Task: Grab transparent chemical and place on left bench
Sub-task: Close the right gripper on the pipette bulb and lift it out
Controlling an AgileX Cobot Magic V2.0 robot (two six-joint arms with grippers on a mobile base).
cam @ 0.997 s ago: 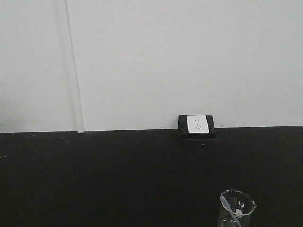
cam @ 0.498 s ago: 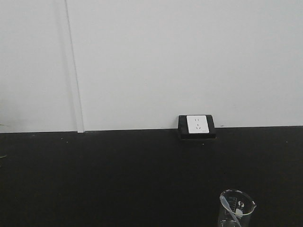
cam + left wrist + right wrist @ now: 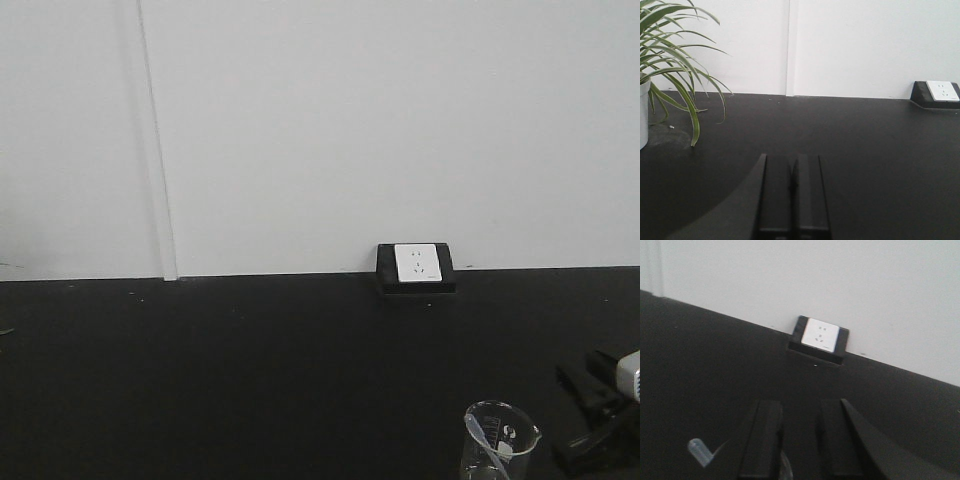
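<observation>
The transparent chemical (image 3: 497, 445) stands upright on the black counter (image 3: 250, 370) at the front view's lower right, long axis vertical, pouring lip facing right, and its dropper (image 3: 486, 440) leans up to the left. The right gripper (image 3: 799, 412) is just beside it, fingers spread with a clear gap. Its wrist view catches only the dropper tip and part of the rim. Only the left wrist view shows the potted plant (image 3: 670, 65) and the left gripper (image 3: 792, 161), fingers pressed together.

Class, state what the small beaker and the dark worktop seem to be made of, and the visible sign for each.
Small clear beaker with white printed marks: probably glass, glossy; the worktop shows through its walls and the rim glints. Long black worktop: matte, material unclear, perhaps laminate or resin; it shows no sharp reflections.
</observation>
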